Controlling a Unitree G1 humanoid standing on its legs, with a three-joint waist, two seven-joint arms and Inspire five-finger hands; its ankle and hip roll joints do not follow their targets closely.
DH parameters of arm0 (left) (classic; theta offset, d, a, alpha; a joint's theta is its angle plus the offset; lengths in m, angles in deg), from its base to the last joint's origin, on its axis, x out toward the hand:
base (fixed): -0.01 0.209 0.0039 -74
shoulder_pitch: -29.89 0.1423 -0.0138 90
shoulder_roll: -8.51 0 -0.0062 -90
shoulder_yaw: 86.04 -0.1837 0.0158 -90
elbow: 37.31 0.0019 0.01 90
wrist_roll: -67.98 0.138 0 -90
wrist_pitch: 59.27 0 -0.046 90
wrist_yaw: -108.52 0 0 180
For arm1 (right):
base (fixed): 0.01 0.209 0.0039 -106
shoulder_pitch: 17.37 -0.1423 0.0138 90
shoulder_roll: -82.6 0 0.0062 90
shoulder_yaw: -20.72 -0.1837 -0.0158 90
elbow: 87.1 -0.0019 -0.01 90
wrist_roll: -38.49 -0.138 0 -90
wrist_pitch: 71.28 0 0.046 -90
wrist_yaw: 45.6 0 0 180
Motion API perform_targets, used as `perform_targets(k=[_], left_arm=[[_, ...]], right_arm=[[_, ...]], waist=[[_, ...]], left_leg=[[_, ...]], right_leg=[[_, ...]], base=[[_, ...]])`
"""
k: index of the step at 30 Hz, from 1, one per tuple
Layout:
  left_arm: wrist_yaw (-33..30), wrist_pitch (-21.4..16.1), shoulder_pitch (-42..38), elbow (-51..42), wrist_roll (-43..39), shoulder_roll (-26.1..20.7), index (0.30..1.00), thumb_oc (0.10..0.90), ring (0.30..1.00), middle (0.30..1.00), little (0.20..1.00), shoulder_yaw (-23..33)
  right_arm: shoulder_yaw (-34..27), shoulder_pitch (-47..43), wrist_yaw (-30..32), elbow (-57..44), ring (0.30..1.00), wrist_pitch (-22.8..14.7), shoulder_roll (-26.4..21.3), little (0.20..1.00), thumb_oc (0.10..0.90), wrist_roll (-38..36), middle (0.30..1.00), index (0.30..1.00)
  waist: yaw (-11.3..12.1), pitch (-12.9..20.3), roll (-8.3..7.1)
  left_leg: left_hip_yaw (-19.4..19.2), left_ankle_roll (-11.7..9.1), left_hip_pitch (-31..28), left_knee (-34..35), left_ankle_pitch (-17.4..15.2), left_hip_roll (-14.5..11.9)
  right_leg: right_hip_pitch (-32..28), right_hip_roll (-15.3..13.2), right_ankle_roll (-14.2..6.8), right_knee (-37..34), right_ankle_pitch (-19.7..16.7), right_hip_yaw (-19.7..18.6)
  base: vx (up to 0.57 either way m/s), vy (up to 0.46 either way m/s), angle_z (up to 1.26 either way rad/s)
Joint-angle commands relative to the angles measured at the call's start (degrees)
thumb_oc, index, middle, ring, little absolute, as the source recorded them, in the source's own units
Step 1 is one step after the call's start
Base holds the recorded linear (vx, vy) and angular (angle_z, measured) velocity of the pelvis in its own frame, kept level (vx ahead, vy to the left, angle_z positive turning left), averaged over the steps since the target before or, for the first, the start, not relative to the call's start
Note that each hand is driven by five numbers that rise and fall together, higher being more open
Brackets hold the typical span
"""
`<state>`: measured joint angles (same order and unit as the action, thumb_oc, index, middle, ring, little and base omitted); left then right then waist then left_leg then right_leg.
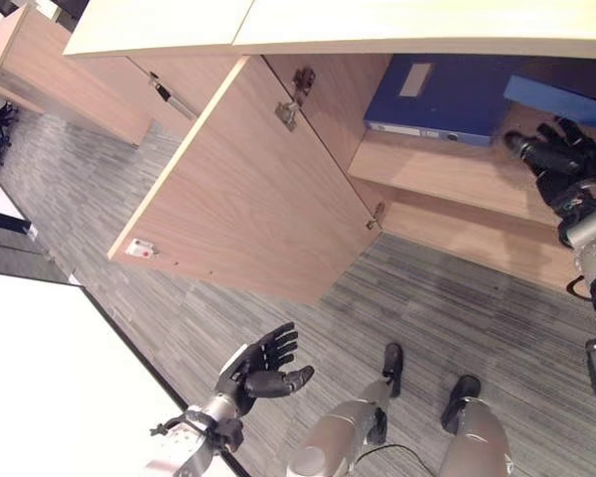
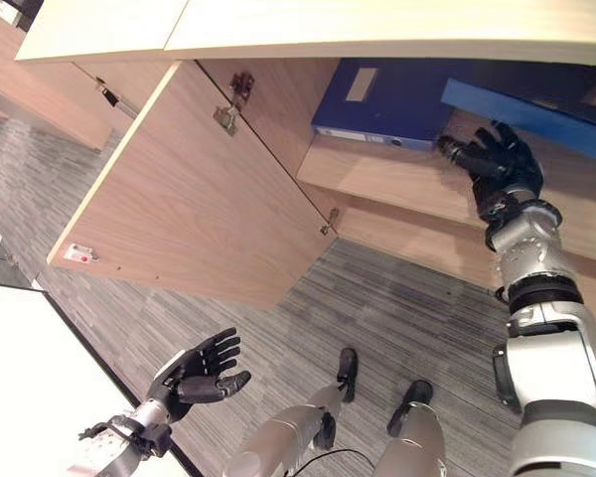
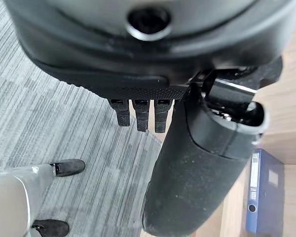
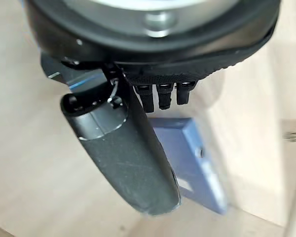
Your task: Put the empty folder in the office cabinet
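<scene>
The office cabinet stands open, and its wooden shelf (image 1: 447, 174) carries two blue folders. A dark blue folder (image 1: 437, 99) with a white spine label rests at the back of the shelf. A lighter blue folder (image 2: 546, 111) lies tilted to its right. My right hand (image 1: 566, 164) is open just above the shelf with its fingers spread. Its fingertips reach the lighter folder's lower edge; whether they touch is unclear. The right wrist view shows a blue folder (image 4: 192, 165) past straight fingers. My left hand (image 1: 263, 370) hangs open and empty low over the carpet.
The cabinet door (image 1: 248, 189) is swung wide open to the left of the shelf. A white table (image 1: 50, 388) fills the lower left. More wooden cabinets (image 1: 60, 70) run along the far left. Grey striped carpet (image 1: 457, 298) lies below the cabinet.
</scene>
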<state>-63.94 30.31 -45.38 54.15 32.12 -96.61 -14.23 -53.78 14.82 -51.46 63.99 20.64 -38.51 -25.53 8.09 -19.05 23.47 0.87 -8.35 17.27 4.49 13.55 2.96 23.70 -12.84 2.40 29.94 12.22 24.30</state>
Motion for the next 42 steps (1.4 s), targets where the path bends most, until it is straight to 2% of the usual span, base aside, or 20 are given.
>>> perform_targets(k=[1,2,4,7,9,11,15,17,18,25,31,35,38,39,41,42], left_arm=[[1.8,-3.6,-1.7,-3.3,-1.1,-0.6,0.9,0.8,0.9,0.9,0.9,-0.1],[2.5,-3.6,-1.4,-3.3,-0.8,-1.2,0.9,0.8,0.9,0.9,0.9,0.2],[3.0,-3.7,-1.0,-3.2,-0.6,-1.4,0.9,0.8,0.9,0.9,0.9,0.6],[3.5,-3.9,-0.9,-3.1,-0.4,-2.1,0.9,0.8,0.9,0.9,0.9,1.4],[3.8,-3.6,0.2,-3.0,0.7,-3.0,0.9,0.8,0.9,0.9,0.9,3.2],[3.4,-3.7,0.7,-3.9,1.2,-3.4,0.9,0.8,0.9,0.9,0.9,4.3],[1.4,-4.3,2.1,-4.8,1.3,-3.5,0.9,0.8,0.9,0.9,0.9,5.9],[0.8,-4.7,2.3,-5.0,1.2,-3.2,0.9,0.8,0.9,0.9,0.9,6.5],[0.2,-5.0,2.6,-5.3,1.2,-3.0,0.9,0.8,0.9,0.9,0.9,7.0],[-1.0,-6.0,1.8,-6.2,0.5,-3.8,0.9,0.8,0.9,0.9,0.9,6.8],[-2.0,-6.4,0.4,-5.9,0.7,-3.8,0.9,0.8,0.9,0.9,0.9,6.5],[-1.9,-6.3,-0.6,-5.4,0.8,-4.0,0.9,0.8,0.9,0.9,0.9,6.0],[-1.7,-6.1,-0.8,-5.6,0.6,-4.2,0.9,0.8,0.9,0.9,0.9,5.7],[-1.8,-6.0,-1.1,-5.7,0.7,-4.8,0.9,0.8,0.9,0.9,0.9,5.9],[-2.0,-5.9,-1.3,-6.2,0.9,-5.6,0.9,0.8,0.9,0.9,0.9,6.5],[-2.0,-5.9,-1.7,-6.5,1.0,-6.2,0.9,0.8,0.9,0.9,0.9,6.9]], right_arm=[[5.2,-7.2,-6.8,-9.3,0.9,-0.9,-4.8,0.9,0.8,3.2,0.9,0.9],[7.9,-6.4,-9.2,-11.5,0.9,0.8,-5.1,0.9,0.8,5.6,0.9,0.9],[10.0,-6.1,-10.1,-11.2,0.9,0.9,-6.5,0.9,0.8,8.1,0.9,0.9],[13.2,-8.5,-9.7,-0.6,0.9,2.3,-11.6,0.9,0.8,17.9,0.9,0.9],[18.1,-13.0,-10.0,10.6,0.9,4.4,-16.7,0.9,0.8,30.2,0.9,0.9],[20.0,-15.8,-9.5,13.8,0.9,4.9,-18.1,0.9,0.8,33.5,0.9,0.9],[26.0,-22.8,-3.5,19.9,0.9,4.2,-19.3,0.9,0.8,46.8,0.9,0.9],[27.6,-23.5,-2.1,19.1,0.9,3.5,-19.1,0.9,0.8,50.6,0.9,0.9],[29.4,-24.1,-0.1,18.2,0.9,2.8,-19.2,0.9,0.8,55.0,0.9,0.9],[29.6,-23.5,4.0,17.9,0.9,2.0,-19.4,0.9,0.8,59.5,0.9,0.9],[25.8,-21.2,7.7,13.9,0.9,0.6,-19.4,0.9,0.8,56.5,0.9,0.9],[23.8,-17.5,5.5,11.3,0.9,0.3,-18.4,0.9,0.8,52.7,0.9,0.9],[23.6,-14.8,3.4,9.9,0.9,0.5,-16.1,0.9,0.8,51.3,0.9,0.9],[25.1,-13.3,2.1,8.2,0.9,0.7,-14.1,0.9,0.8,52.9,0.9,0.9],[27.4,-13.2,1.6,4.9,0.9,0.8,-12.5,0.9,0.8,55.5,0.9,0.9],[28.1,-13.1,1.4,2.9,0.9,0.9,-12.1,0.9,0.8,56.8,0.9,0.9]], waist=[[-0.2,1.0,-1.73],[-0.2,1.0,-1.8],[-0.3,1.0,-1.87],[-1.0,0.8,-1.91],[-2.0,0.5,-2.08],[-2.4,0.2,-2.08],[-2.9,0.1,-2.3],[-3.0,0.0,-2.25],[-3.2,-0.1,-2.13],[-3.7,-0.6,-1.65],[-4.1,-1.1,-1.69],[-4.5,-1.4,-2.4],[-4.6,-1.4,-3.38],[-4.1,-1.5,-5.03],[-3.6,-1.8,-7.11],[-3.6,-2.3,-7.91]], left_leg=[[-3.3,-0.7,-5.4,0.5,-5.8,0.4],[-3.5,-0.7,-5.2,0.5,-5.7,0.4],[-3.6,-0.6,-5.0,0.5,-5.7,0.5],[-3.8,-0.4,-4.7,0.5,-5.7,0.6],[-3.8,-0.3,-4.1,0.5,-5.5,0.9],[-3.8,-0.2,-3.7,0.5,-5.3,1.0],[-3.9,0.0,-3.1,0.5,-5.2,1.2],[-3.9,0.1,-3.0,0.5,-5.1,1.3],[-4.0,0.1,-2.8,0.5,-5.0,1.3],[-4.1,0.3,-2.3,0.5,-4.9,1.6],[-4.4,0.5,-1.9,0.5,-5.0,1.8],[-4.7,0.6,-2.1,0.5,-5.1,1.6],[-4.5,1.0,-2.9,0.5,-5.8,1.2],[-3.1,1.3,-3.8,0.5,-6.0,0.4],[-1.8,2.0,-4.8,0.5,-6.8,-0.3],[-1.8,2.8,-4.6,0.5,-5.5,-0.7]], right_leg=[[-8.6,2.4,-6.1,-19.9,-5.5,-0.5],[-8.5,2.4,-6.1,-20.2,-5.8,-0.5],[-8.5,2.3,-6.3,-20.7,-6.2,-0.5],[-8.3,2.4,-6.4,-21.3,-6.9,-0.8],[-8.0,2.5,-6.5,-21.5,-7.5,-1.2],[-7.7,2.5,-6.5,-21.6,-7.7,-1.3],[-7.1,2.8,-6.4,-21.7,-8.1,-1.9],[-6.9,2.8,-6.3,-21.7,-8.2,-2.0],[-6.7,2.8,-6.3,-21.7,-8.3,-2.2],[-6.0,2.8,-6.2,-21.8,-8.7,-2.8],[-5.6,2.8,-6.3,-22.1,-9.1,-3.2],[-5.7,2.8,-6.3,-22.2,-9.2,-3.5],[-6.1,3.2,-6.1,-22.2,-9.2,-4.1],[-6.5,3.9,-5.8,-22.1,-9.1,-5.3],[-6.8,4.7,-5.4,-21.8,-8.8,-6.5],[-6.7,5.0,-5.0,-21.9,-10.4,-6.2]], base=[[-0.04,-0.01,0.0],[-0.03,-0.008,-0.04],[-0.03,0.002,-0.04],[-0.02,0.011,0.06],[-0.03,0.008,0.1],[-0.02,0.0,0.04],[-0.01,0.009,-0.08],[-0.02,0.005,-0.07],[-0.02,0.004,-0.07],[0.0,0.004,-0.01],[-0.02,0.008,-0.04],[-0.01,0.002,-0.02],[0.0,-0.004,-0.02],[-0.01,-0.03,-0.08],[-0.06,-0.038,-0.21],[-0.03,-0.045,-0.39]])
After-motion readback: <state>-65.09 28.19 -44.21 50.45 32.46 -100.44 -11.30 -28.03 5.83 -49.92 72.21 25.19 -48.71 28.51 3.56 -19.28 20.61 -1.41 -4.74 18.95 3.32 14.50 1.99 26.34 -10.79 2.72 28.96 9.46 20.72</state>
